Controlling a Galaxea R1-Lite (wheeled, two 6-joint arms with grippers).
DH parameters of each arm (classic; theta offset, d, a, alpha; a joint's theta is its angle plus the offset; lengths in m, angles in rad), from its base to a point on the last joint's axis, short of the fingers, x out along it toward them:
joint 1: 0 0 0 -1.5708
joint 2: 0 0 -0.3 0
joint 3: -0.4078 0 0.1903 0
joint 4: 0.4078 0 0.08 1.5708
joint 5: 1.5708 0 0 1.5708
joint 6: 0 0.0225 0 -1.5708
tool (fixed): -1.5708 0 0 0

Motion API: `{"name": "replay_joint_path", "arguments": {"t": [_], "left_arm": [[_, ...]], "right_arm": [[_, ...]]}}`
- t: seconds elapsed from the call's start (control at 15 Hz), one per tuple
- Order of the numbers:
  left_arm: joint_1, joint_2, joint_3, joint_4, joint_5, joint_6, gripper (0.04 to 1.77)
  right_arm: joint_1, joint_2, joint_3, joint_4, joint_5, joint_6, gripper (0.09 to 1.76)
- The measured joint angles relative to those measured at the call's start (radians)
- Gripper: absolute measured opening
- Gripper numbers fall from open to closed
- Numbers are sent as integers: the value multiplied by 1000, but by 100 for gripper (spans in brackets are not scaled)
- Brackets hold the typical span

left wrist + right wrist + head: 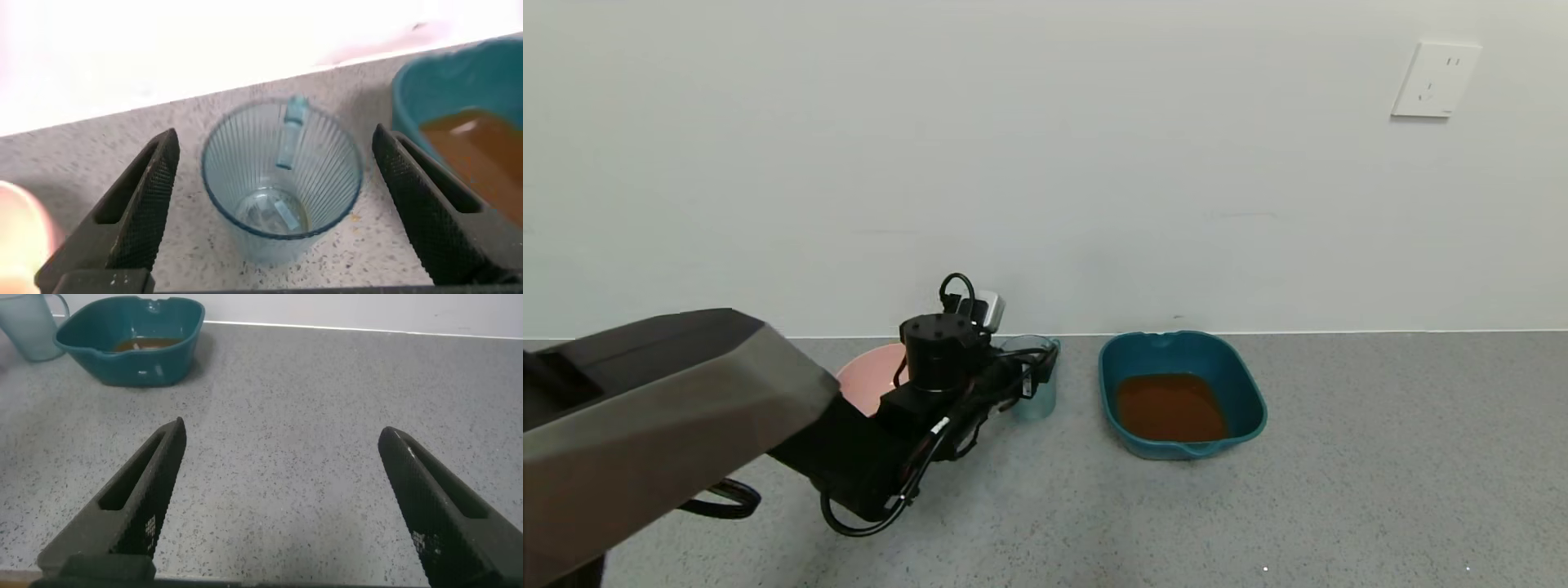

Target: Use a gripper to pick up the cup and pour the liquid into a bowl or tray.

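Note:
The pale blue-green ribbed cup (pixel 1036 394) stands upright on the grey speckled counter, left of the dark teal tray (pixel 1252 390). In the left wrist view the cup (pixel 282 192) looks empty, with only a trace at its bottom. My left gripper (pixel 1039 369) is open, its fingers (pixel 151 192) on either side of the cup and clear of it (pixel 276 139). The reddish-brown liquid (pixel 1170 406) lies in the tray, also in the left wrist view (pixel 482 151). My right gripper (pixel 282 429) is open and empty over bare counter, far from the tray (pixel 122 369) and the cup (pixel 29 327).
A round pink bowl (pixel 870 380) sits just left of the cup, partly behind my left arm. The white wall runs close behind all the vessels, with a socket (pixel 1436 79) high on the right. Open counter lies in front and to the right of the tray.

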Motion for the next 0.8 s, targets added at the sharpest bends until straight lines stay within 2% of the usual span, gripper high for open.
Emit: {"name": "replay_joint_path", "arguments": {"t": [0.8], "left_arm": [[-16, -597, -59, 731, 13, 21, 171]], "right_arm": [[-1, 0, 0, 0, 0, 0, 171]]}}
